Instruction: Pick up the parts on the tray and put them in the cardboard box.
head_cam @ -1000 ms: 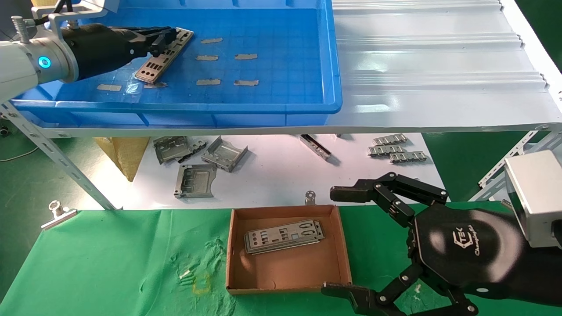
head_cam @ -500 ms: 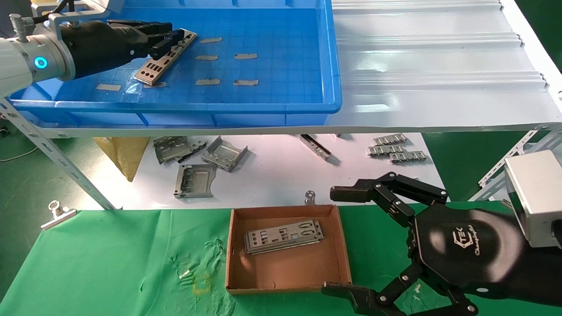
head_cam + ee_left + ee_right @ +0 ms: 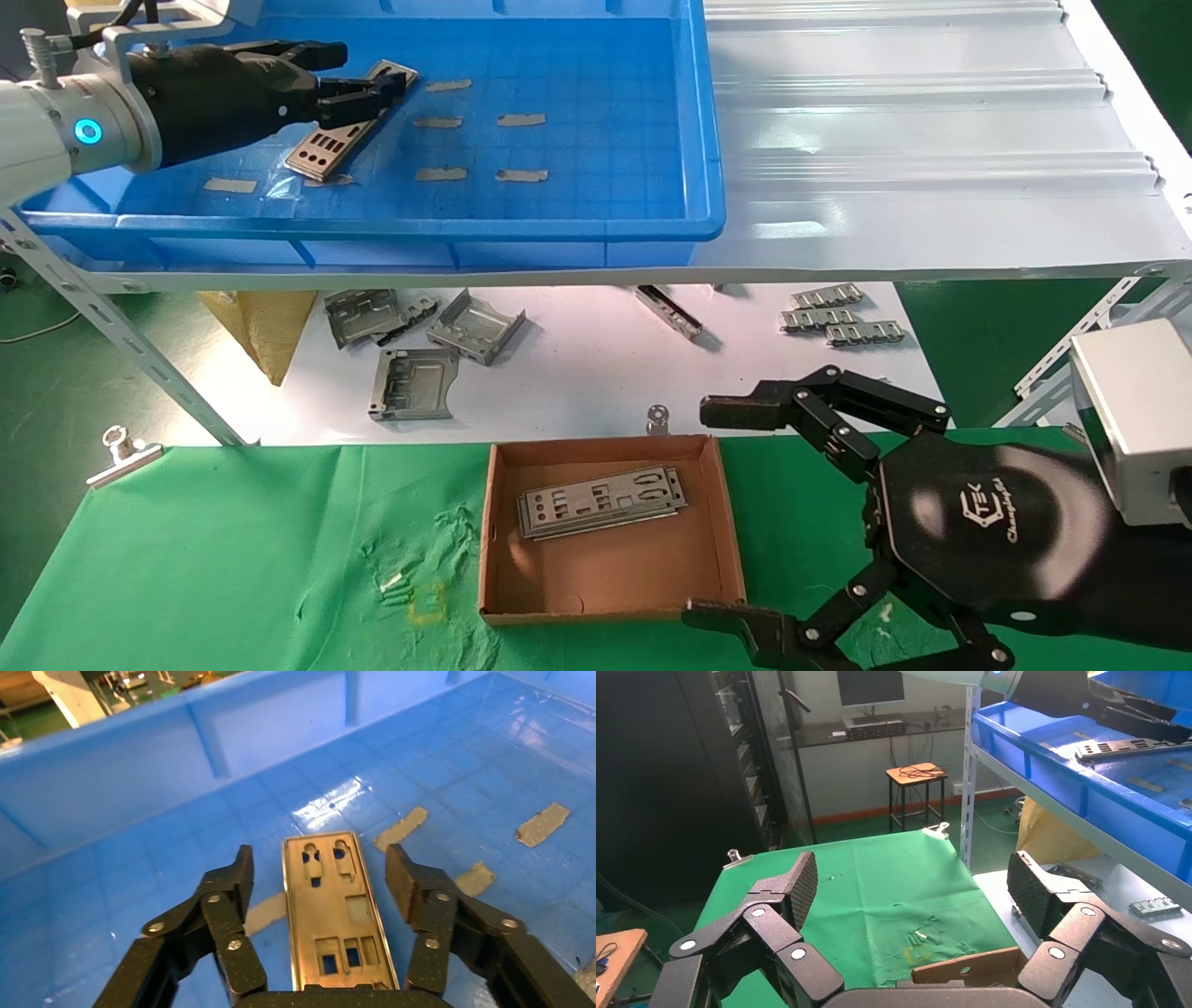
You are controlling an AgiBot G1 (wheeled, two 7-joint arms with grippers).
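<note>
Since a second ago the left gripper (image 3: 320,874) has spread its fingers (image 3: 235,881) wide; they now straddle one of the parts (image 3: 336,913), which lies flat between them on the tray (image 3: 559,224) floor, a gap on either side. Tape scraps (image 3: 441,173) lie beyond the fingertips. Parked beside the cardboard box (image 3: 610,573), the right gripper (image 3: 726,513) has its fingers wide apart; more plates (image 3: 601,501) rest inside the box.
</note>
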